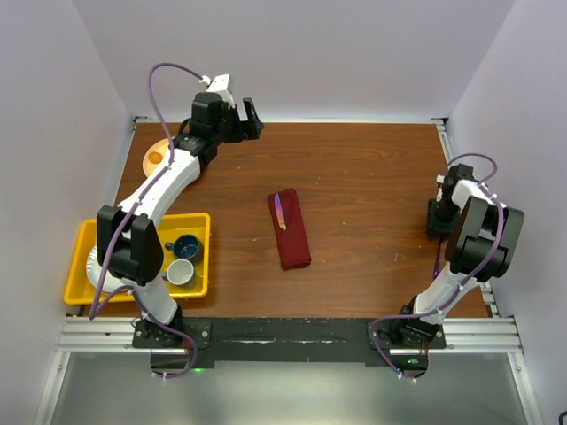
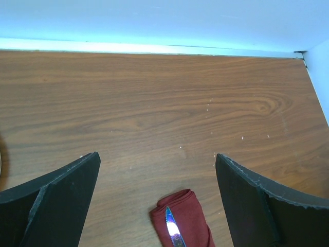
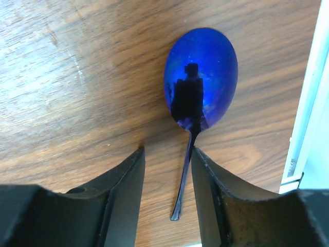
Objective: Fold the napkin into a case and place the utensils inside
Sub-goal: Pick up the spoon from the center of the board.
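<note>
The jaws of the right arm [image 1: 474, 239] fill the bottom of the wrist view, set part-way apart astride the thin handle of a shiny blue-purple spoon [image 3: 201, 72]. The handle lies against one jaw with a gap to the other, so nothing is clamped. The spoon lies on the worktop [image 1: 372, 168] at its 3 o'clock edge, bowl pointing away from the jaws. The folded napkin [image 1: 291, 232] lies at the centre of the worktop as a narrow dark red packet, a knife [image 1: 280, 211] poking from its 12 o'clock end. The jaws of the left arm [image 1: 164, 186] hang at 11 o'clock, spread wide and holding nothing. A yellow tray [image 1: 78, 266] with cups sits at 8 o'clock.
</note>
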`<state>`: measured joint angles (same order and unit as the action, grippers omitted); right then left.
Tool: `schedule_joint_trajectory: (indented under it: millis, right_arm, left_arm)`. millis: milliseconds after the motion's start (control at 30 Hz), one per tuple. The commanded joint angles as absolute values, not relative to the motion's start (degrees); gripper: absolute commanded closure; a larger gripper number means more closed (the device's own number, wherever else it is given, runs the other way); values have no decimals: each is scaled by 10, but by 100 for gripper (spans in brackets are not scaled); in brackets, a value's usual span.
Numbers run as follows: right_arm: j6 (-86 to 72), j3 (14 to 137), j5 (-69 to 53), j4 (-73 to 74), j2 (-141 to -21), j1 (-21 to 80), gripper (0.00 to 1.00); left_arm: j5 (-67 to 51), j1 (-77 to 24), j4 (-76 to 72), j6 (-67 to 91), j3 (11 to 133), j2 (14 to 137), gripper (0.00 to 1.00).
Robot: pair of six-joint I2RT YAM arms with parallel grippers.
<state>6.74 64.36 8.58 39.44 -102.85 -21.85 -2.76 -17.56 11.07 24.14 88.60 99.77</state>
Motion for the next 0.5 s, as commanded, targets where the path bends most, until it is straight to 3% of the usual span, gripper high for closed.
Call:
schedule_joint_trajectory:
  millis: [0, 167, 200, 300, 467]
  right_arm:
    - [77, 648, 40, 345, -1073, -227, 62]
    - [82, 681, -59, 366, -1096, -226, 87]
    - [83, 686, -75, 380, -1097, -223, 100]
    - [85, 700, -119, 382, -1073, -185, 100]
    - [96, 747, -259, 393, -1029, -111, 100]
  left_arm:
    - [-65, -171, 68, 208, 883, 979, 0]
    - [-63, -171, 65, 191, 876, 976, 0]
    - [-61, -171, 65, 186, 871, 976, 0]
    - [-64, -157, 96, 185, 870, 988, 0]
    - [-220, -121, 54, 162, 814, 971, 0]
